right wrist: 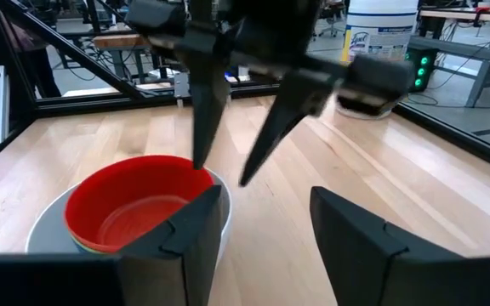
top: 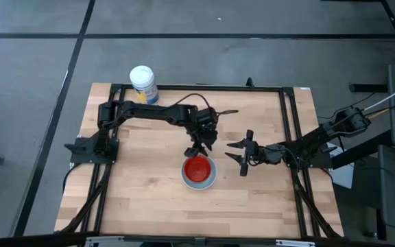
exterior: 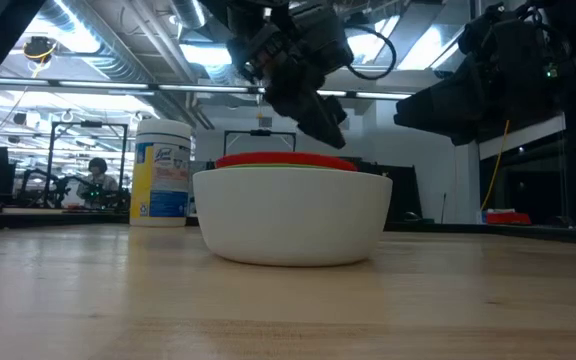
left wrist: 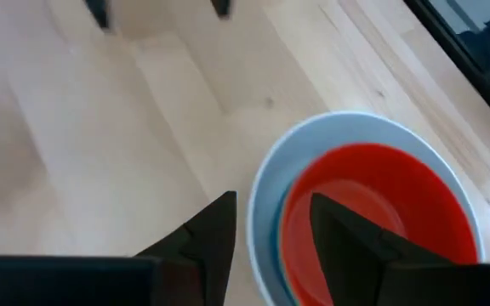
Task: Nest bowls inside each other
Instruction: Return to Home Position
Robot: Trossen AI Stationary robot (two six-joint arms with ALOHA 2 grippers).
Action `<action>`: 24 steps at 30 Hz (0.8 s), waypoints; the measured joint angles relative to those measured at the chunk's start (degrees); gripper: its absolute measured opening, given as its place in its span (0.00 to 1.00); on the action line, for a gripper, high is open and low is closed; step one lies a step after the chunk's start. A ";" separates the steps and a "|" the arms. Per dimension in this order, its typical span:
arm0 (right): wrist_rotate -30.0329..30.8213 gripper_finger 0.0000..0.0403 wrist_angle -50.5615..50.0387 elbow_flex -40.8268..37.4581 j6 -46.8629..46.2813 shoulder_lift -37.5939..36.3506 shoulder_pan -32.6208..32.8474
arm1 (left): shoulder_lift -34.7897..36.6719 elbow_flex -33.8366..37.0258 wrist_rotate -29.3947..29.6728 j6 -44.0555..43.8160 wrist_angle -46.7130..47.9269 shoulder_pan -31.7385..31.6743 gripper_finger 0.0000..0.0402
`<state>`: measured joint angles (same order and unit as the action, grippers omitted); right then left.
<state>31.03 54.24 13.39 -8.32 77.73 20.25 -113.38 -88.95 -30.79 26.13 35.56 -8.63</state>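
A red bowl [top: 197, 169] sits nested on top of a stack inside the white bowl [exterior: 293, 215], which rests on its base at the table's middle. A thin green rim [exterior: 286, 167] shows just under the red one. My left gripper [left wrist: 275, 217] hovers open just above the stack's far rim. One finger stands over the red bowl [left wrist: 381, 204] and the other outside the white rim [left wrist: 266, 174], neither touching. My right gripper [top: 228, 151] stands open to the right of the stack with nothing between its fingers [right wrist: 185, 229].
A white-lidded canister [top: 144, 84] with a blue-yellow label stands at the table's far left edge. A black frame rail [top: 283, 123] runs round the tabletop. Bare wood lies on the near side of the stack [top: 197, 213].
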 joint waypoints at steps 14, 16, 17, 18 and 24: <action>4.68 0.45 6.07 -0.04 16.32 -9.74 6.27 | 14.44 -5.54 -0.65 3.54 -1.67 -2.93 0.34; 8.47 0.45 1.75 -0.04 19.81 -16.73 9.69 | 19.96 -5.52 -0.37 3.30 -1.73 -3.08 0.32; 11.15 0.45 -0.85 -0.04 21.27 -20.51 11.97 | 22.88 -5.37 -0.10 2.96 -2.27 -3.12 0.32; 14.79 0.45 -3.75 -0.04 22.61 -24.41 14.70 | 25.82 -5.16 0.09 2.75 -2.84 -3.12 0.31; 33.84 0.47 -10.57 -0.02 35.93 -43.96 32.84 | 41.02 -5.11 11.15 2.51 1.07 -0.59 0.29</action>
<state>64.87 43.67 13.37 27.61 33.77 53.10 -72.36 -94.06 -19.64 28.64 36.63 -9.21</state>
